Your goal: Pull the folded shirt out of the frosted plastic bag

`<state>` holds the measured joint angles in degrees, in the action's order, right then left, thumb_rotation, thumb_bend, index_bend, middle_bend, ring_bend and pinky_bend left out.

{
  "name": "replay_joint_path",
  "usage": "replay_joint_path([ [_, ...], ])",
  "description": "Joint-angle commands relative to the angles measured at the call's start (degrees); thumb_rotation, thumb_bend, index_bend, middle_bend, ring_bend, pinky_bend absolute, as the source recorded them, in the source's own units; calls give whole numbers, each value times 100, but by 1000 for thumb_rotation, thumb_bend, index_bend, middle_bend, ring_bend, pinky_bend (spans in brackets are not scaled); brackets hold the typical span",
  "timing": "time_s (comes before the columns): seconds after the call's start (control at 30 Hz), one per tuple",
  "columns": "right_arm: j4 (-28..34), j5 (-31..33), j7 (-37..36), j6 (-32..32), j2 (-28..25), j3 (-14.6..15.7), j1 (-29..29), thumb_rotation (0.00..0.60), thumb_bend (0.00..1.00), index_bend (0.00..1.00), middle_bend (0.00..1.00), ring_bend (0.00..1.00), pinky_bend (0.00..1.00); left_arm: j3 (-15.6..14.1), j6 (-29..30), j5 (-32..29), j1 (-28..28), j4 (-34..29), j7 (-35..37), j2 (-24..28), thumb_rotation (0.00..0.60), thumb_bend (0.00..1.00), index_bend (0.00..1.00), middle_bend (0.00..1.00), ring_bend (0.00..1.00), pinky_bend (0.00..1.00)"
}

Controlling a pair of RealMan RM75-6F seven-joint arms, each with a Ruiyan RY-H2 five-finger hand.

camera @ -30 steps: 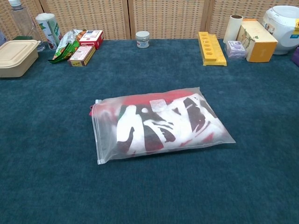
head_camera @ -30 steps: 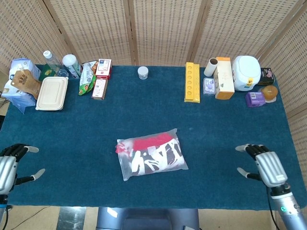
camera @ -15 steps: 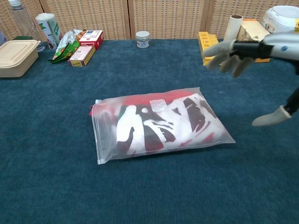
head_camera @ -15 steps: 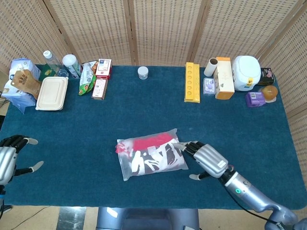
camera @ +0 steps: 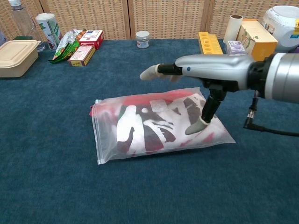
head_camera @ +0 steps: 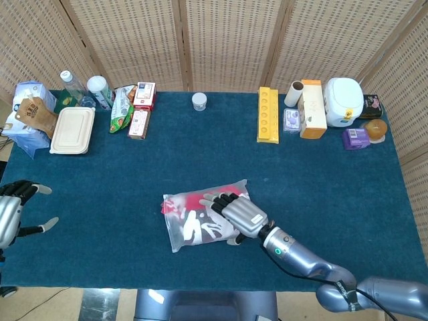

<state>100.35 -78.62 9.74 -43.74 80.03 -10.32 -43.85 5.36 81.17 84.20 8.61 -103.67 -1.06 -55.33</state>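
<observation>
1. The frosted plastic bag (head_camera: 209, 215) lies flat near the middle of the blue carpeted table (head_camera: 321, 174), toward its front edge, with the folded shirt (camera: 156, 123) sealed inside, its red, white and dark print showing through the film.
2. The right hand (head_camera: 237, 214) is stretched over the bag's right half, fingers apart and extended; in the chest view its thumb tip (camera: 194, 128) hovers above the bag's top face while the other fingers (camera: 150, 72) hover above the bag's far edge.
3. The left hand (head_camera: 13, 210) hangs at the table's front left edge, well apart from the bag, fingers spread and holding nothing.
4. Along the far edge stand a small white jar (head_camera: 199, 101), a yellow holed tray (head_camera: 267, 114) and a beige lidded food box (head_camera: 72, 130).
</observation>
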Motion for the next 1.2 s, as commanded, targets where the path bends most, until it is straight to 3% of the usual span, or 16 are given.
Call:
replay_joint_path([
  [0.03, -297, 420, 672, 1, 411, -82, -252, 600, 80, 0, 0, 65, 99, -8, -2, -15, 1, 90, 95, -13, 549, 120, 382, 379, 253, 246],
  [0.3, -848, 1025, 1623, -74, 941, 5, -552, 600, 80, 0, 0, 63, 87, -34, 4, -82, -33, 306, 321, 4, 549, 120, 383, 379, 253, 247],
  [0.57, -1191, 1550, 2045, -26, 974, -58, -825, 600, 80, 0, 0, 64, 74, -64, -27, -124, -39, 397, 420, -31, 549, 120, 382, 379, 253, 246],
  [0.9, -626, 2066, 2475, -26, 474, 69, -1013, 600, 80, 0, 0, 66, 74, -68, -8, -79, -17, 451, 470, -62, 546, 120, 382, 379, 253, 247],
  [1.2, -356, 2880, 3055, 122, 283, 223, -1517, 600, 81, 0, 0, 68, 74, -85, 41, -65, -41, 513, 558, -78, 549, 119, 382, 379, 253, 247],
])
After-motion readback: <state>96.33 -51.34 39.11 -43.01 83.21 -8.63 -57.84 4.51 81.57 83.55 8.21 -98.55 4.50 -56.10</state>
